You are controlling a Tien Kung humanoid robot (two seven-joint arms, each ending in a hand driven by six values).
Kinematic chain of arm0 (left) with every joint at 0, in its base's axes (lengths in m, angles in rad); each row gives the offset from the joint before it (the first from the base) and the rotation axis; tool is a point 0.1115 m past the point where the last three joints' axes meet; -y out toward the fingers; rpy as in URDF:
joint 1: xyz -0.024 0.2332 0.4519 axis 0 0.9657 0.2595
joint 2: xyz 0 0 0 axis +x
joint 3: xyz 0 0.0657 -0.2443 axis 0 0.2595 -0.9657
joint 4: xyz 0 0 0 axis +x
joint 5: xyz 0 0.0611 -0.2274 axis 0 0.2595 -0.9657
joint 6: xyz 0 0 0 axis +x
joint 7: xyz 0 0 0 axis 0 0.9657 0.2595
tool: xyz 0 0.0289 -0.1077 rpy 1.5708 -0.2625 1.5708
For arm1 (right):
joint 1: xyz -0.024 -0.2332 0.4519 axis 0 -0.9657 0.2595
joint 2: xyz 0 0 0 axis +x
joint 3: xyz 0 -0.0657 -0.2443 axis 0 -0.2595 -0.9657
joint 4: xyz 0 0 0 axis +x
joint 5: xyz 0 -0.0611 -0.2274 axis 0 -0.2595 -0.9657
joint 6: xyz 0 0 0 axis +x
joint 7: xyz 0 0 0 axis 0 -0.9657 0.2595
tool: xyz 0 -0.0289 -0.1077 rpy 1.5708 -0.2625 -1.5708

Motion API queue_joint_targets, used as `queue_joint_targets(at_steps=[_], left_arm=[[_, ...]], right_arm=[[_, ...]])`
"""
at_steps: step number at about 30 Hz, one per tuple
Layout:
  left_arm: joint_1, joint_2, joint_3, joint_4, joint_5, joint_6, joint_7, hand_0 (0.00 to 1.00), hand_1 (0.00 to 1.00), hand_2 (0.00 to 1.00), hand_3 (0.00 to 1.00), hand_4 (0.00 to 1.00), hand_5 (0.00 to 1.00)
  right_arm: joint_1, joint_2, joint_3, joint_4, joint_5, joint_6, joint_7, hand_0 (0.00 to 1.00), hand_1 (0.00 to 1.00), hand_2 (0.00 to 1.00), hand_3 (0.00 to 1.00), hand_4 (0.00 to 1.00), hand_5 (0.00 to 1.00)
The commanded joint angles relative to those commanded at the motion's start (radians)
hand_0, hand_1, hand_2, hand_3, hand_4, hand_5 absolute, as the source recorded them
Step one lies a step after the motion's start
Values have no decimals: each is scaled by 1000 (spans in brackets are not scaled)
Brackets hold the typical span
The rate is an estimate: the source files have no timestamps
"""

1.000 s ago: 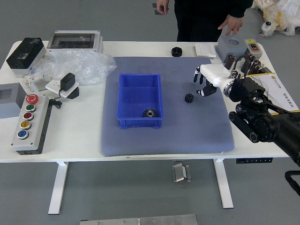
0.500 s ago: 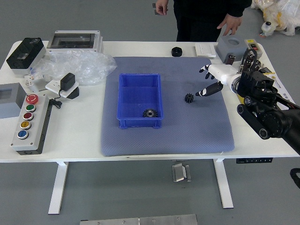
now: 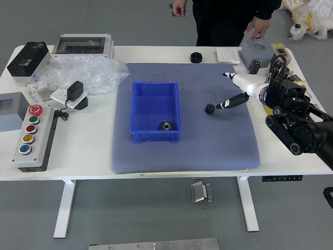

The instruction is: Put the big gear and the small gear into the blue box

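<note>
The small gear (image 3: 209, 109) lies just right of the frame's centre, on the blue mat (image 3: 187, 156), where it was before. Near it, the robot's right hand (image 3: 250, 85) has opened wider and brought its lower digit closer to the gear; it's holding nothing. Left of centre, the blue box (image 3: 155, 137) has the big gear (image 3: 166, 125) in its lower right corner. At the top, a person's hands (image 3: 257, 26) hang away from the surface (image 3: 88, 156).
</note>
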Motion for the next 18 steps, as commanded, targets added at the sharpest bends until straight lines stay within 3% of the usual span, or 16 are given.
queue_joint_targets(at_steps=[1,5,6,11,12,17,18], left_arm=[[0,0,0,0,0,0,0,852,822,804,826,674,307],[1,0,-1,0,0,0,0,852,822,804,826,674,307],[1,0,-1,0,0,0,0,852,822,804,826,674,307],[2,-1,-1,0,1,0,0,852,822,804,826,674,307],[1,-1,-1,0,1,0,0,852,822,804,826,674,306],[0,-1,0,0,0,0,0,852,822,804,826,674,306],[0,-1,0,0,0,0,0,852,822,804,827,674,306]], right_arm=[[0,0,-2,1,1,-8,2,849,783,869,971,998,432],[2,2,-10,3,10,-27,5,849,783,869,971,998,432],[2,5,-13,3,11,-30,4,772,699,753,886,998,335],[3,30,-43,-14,16,-55,2,772,699,753,886,998,335],[3,35,-49,-17,18,-59,2,708,635,703,793,967,285],[3,60,-74,-43,22,-94,12,708,635,703,793,967,285],[3,63,-78,-49,22,-102,15,652,567,636,695,928,222]])
